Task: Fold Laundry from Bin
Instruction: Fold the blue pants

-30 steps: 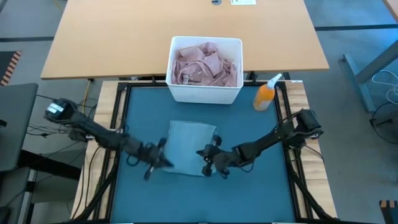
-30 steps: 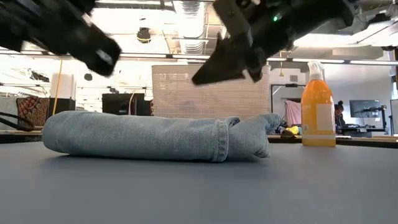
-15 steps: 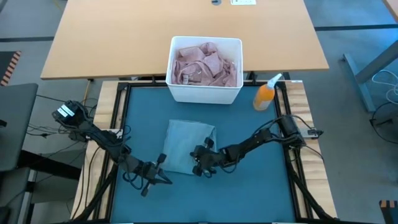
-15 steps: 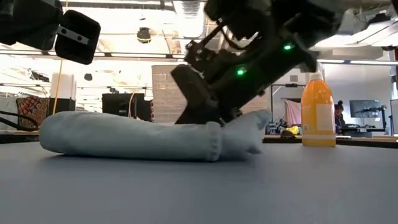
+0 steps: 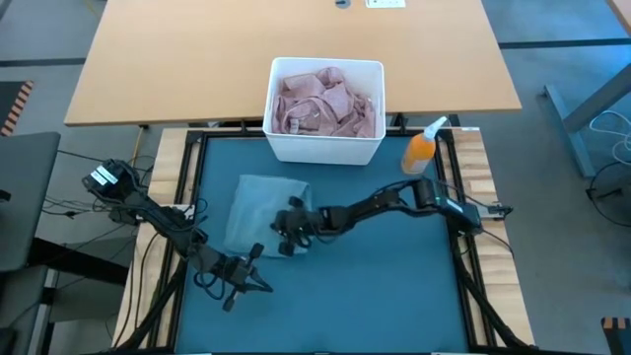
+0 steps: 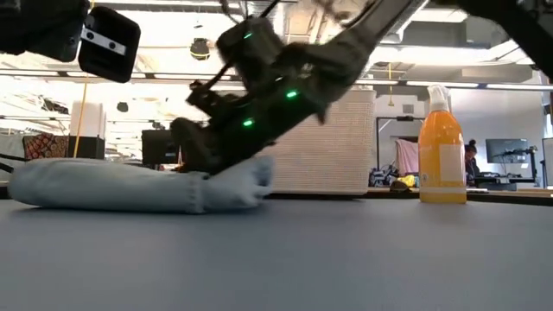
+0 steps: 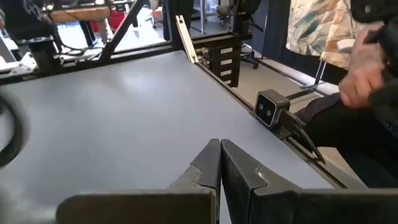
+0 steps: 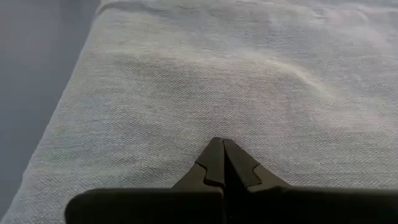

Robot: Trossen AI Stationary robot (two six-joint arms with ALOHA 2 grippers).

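You have the right gripper (image 5: 288, 225) with its 2 fingers pressed together, resting on top of the folded light blue denim jeans (image 5: 258, 212); in the right wrist view the closed tips (image 8: 222, 163) lie against the pale denim weave (image 8: 249, 81), with nothing clamped between them; in the low view this gripper (image 6: 194, 151) leans down onto the end of the jeans (image 6: 130, 186) that is nearer the middle of the mat.

The jeans lie flat on the teal-blue table mat (image 5: 394, 296), in its left half, nearer the far edge than the near edge, and just in front of the white rectangular plastic bin (image 5: 325, 146); jeans and bin do not touch.

The bin stands at the middle of the mat's far edge; inside it you see crumpled dusty pink cloth (image 5: 325, 104) filling it almost to the rim.

Your left gripper (image 5: 258, 283) waits raised near the near-left corner of the mat, well apart from the jeans; its 2 fingers are together and hold nothing, as the left wrist view shows (image 7: 220, 163).

The orange spray bottle with a white nozzle (image 5: 422, 150) stands at the far-right corner of the mat, beside the bin; in the low view it is upright (image 6: 441, 155).
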